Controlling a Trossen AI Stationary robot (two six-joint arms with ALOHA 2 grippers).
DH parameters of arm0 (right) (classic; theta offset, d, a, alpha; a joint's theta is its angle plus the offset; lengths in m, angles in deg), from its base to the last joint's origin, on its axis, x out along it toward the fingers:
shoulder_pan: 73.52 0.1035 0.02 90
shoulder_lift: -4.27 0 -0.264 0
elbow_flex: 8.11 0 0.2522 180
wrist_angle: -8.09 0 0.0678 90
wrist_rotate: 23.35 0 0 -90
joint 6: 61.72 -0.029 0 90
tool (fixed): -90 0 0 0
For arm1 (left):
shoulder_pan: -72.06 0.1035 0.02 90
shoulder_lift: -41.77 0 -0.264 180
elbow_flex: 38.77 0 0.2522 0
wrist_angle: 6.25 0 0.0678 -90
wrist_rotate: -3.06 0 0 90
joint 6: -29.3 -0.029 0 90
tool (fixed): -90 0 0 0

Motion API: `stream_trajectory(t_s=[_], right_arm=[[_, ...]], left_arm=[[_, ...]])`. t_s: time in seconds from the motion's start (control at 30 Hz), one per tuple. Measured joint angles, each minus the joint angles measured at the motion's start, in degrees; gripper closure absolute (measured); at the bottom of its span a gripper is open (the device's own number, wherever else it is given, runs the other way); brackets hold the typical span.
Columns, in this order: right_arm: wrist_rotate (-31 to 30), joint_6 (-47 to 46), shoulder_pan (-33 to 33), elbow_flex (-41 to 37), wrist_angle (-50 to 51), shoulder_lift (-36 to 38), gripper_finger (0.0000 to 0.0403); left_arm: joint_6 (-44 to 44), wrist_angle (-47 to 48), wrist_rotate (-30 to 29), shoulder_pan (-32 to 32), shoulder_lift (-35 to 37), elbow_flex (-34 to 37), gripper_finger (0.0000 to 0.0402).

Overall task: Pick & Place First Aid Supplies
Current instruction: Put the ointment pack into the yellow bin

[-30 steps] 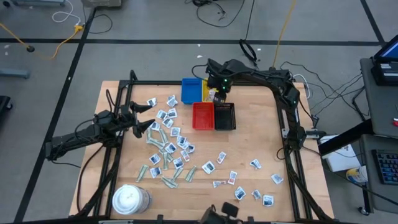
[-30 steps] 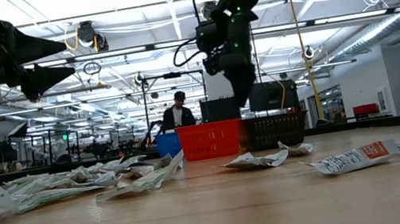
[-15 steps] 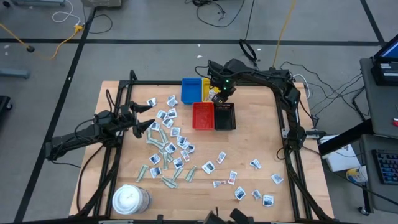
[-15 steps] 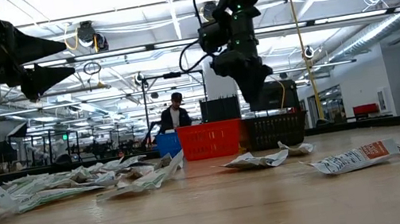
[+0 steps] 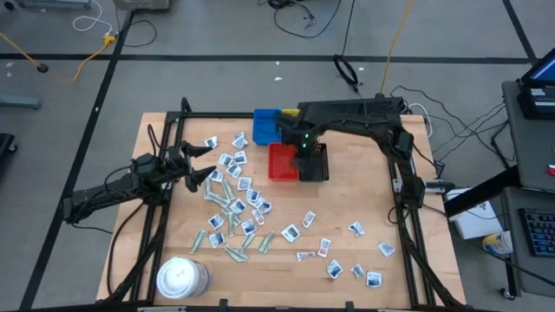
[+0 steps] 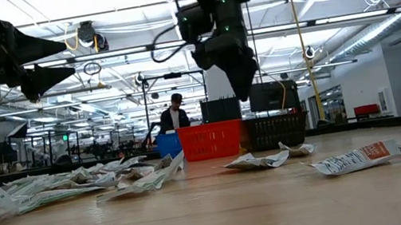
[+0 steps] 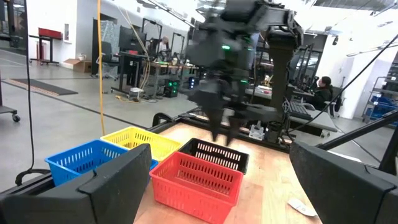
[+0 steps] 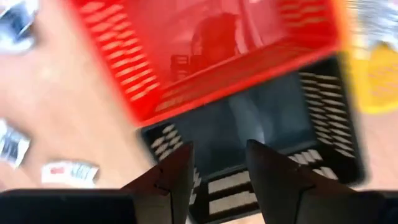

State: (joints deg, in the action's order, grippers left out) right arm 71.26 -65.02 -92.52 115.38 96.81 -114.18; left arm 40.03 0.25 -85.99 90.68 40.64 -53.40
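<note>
The first aid supplies are small flat packets. Several lie heaped on the table's left half point(image 5: 234, 195) and others are scattered at the near right point(image 5: 347, 251). My right gripper point(image 5: 305, 146) hangs above the seam between the red tray point(image 5: 279, 163) and the black tray point(image 5: 317, 165). It points down, open point(image 8: 217, 168), and I see nothing between its fingers. My left gripper point(image 5: 206, 165) waits at the table's left side, level and open, above the heap.
A blue tray point(image 5: 264, 126) and a yellow tray point(image 7: 140, 140) stand behind the red and black ones. A round white tub point(image 5: 180, 277) sits at the near left corner. A black frame point(image 5: 403, 186) runs around the table. A person point(image 6: 174, 115) stands far behind.
My right gripper has swung from over the yellow tray toward the table's near edge. It now hangs over the seam between the red and black trays, still pointing down with the same finger gap.
</note>
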Motion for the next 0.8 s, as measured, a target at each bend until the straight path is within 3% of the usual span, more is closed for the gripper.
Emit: stream_trajectory(t_s=[0.5, 0.8], right_arm=[[0.1, 18.44, 18.6, 0.0, 2.38, 0.0, 0.0264], [0.08, 34.97, 27.0, 0.0, 2.4, 0.0, 0.0264]], left_arm=[[0.0, 0.0, -0.02, 0.0, 0.0, 0.0, 0.0011], [-0.01, 0.0, -0.02, 0.01, 0.01, -0.01, 0.0011]])
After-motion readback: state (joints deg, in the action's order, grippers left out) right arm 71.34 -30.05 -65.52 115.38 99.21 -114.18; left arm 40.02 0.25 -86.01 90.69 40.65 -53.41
